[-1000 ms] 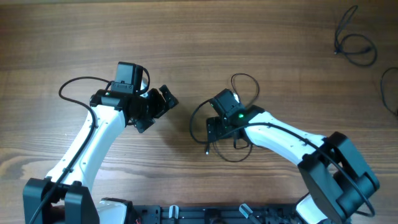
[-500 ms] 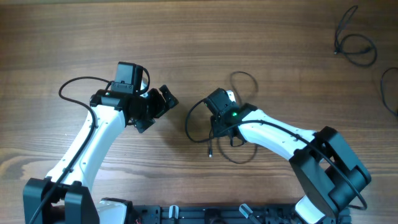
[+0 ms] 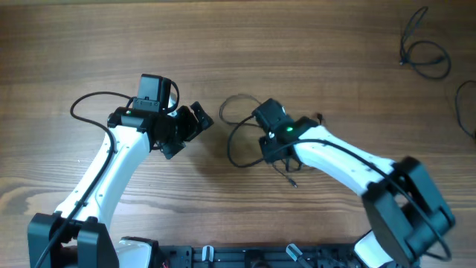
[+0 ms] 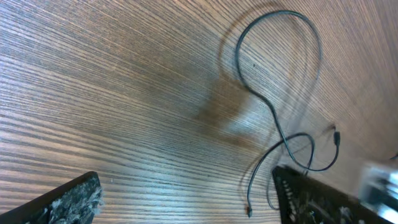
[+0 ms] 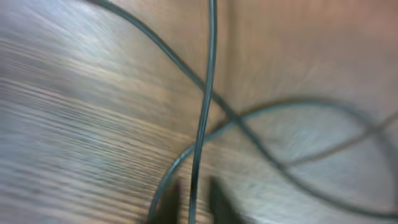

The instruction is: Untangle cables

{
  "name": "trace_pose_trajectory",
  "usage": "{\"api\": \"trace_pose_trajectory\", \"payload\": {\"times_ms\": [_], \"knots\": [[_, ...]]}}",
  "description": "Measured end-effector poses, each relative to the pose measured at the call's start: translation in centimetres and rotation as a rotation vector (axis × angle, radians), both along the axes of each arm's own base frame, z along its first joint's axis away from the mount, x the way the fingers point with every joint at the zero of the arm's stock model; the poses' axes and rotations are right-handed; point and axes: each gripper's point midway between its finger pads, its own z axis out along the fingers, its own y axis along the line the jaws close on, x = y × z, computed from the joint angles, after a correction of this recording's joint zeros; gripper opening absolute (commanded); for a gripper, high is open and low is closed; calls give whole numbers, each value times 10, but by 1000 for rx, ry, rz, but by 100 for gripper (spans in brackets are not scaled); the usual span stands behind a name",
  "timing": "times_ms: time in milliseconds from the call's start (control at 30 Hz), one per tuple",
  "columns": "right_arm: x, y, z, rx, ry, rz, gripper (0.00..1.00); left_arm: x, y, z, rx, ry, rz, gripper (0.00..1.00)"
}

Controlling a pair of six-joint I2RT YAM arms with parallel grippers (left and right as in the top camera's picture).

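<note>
A tangle of thin black cables [image 3: 232, 141] lies at the table's middle, with one loop [image 3: 238, 100] toward the back and a plug end [image 3: 294, 182] trailing toward the front. My right gripper [image 3: 274, 149] is above the tangle. In the right wrist view its dark, blurred fingertips [image 5: 196, 193] stand close together with one cable strand [image 5: 202, 124] running up between them, crossing other strands. My left gripper [image 3: 195, 123] hangs wide open left of the tangle, holding nothing. In the left wrist view its fingers [image 4: 68, 199] frame bare wood, with the looping cable [image 4: 273, 118] ahead to the right.
More thin black cables [image 3: 424, 56] lie coiled at the far right back corner, and another cable [image 3: 465, 108] curves in at the right edge. The left arm's own thick cable [image 3: 93, 100] loops beside its wrist. The robot base rail [image 3: 245, 257] runs along the front edge.
My right gripper closed its fingers around a strand and shifted toward the back. The cable's loop swung left and the plug end slid right. The left arm has not moved.
</note>
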Motion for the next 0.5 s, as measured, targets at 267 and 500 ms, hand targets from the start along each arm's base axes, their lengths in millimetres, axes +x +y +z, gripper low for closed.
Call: {"api": "trace_pose_trajectory", "payload": {"times_ms": [267,500], "knots": [[19,-2,21,10,-76,78,100,0,0,0,0,0,0,100],[28,4,11,20,-91,78,100,0,0,0,0,0,0,100]]}}
